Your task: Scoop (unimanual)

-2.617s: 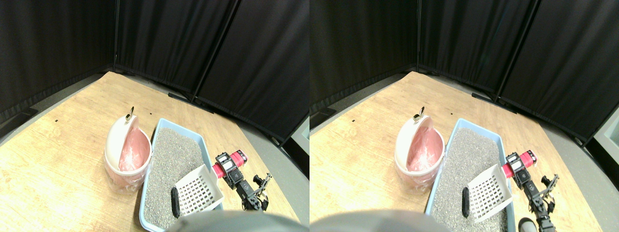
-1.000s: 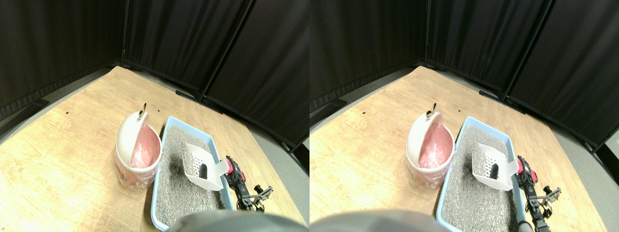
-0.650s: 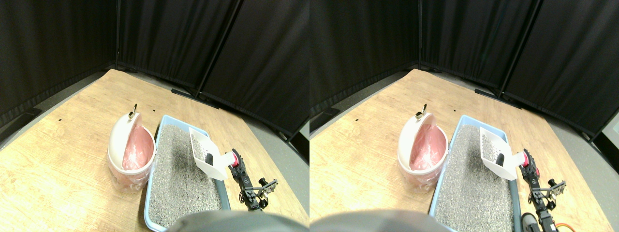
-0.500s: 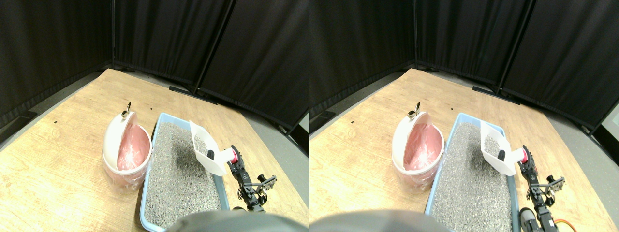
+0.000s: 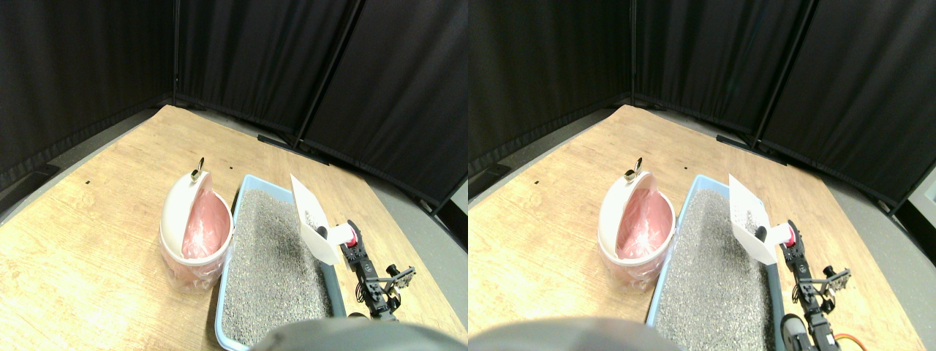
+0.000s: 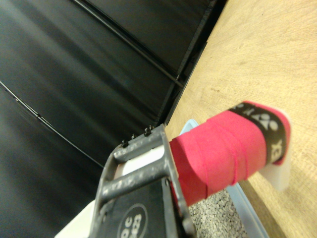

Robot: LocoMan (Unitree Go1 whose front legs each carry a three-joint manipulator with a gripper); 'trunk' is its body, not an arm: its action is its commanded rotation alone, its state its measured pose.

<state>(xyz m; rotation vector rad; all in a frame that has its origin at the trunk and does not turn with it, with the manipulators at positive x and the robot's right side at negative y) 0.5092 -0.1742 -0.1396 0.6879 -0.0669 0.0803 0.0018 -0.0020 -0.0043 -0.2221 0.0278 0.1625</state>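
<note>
**Op:** White slotted plastic scoop (image 5: 310, 219) is lifted clear of the grey litter and tipped up steeply, nearly edge-on to me. It hangs over the far right part of the pale blue litter tray (image 5: 232, 298). Two and a half seconds back it lay flat in the near end of that tray, with a dark lump just beside it.

**Log:** And the lump?

**Op:** A second ago it sat in the scoop's bowl. Now I can barely make out a dark spot near the scoop's heel (image 5: 320, 232); I judge it is on board, not certain.

**Log:** Grip?

**Op:** Right gripper (image 5: 354, 250) is at the scoop's red-wrapped handle (image 6: 225, 148). The wrist view shows the handle hard against the jaw frame, so I read it as clamped on the handle.

**Log:** Meaning?

**Op:** Pickup looks done; carry remains. The white swing-lid bin with pink liner (image 5: 194, 234) stands just left of the tray, touching its wall. Tilted like this, the lump could slide out before reaching it.
</note>
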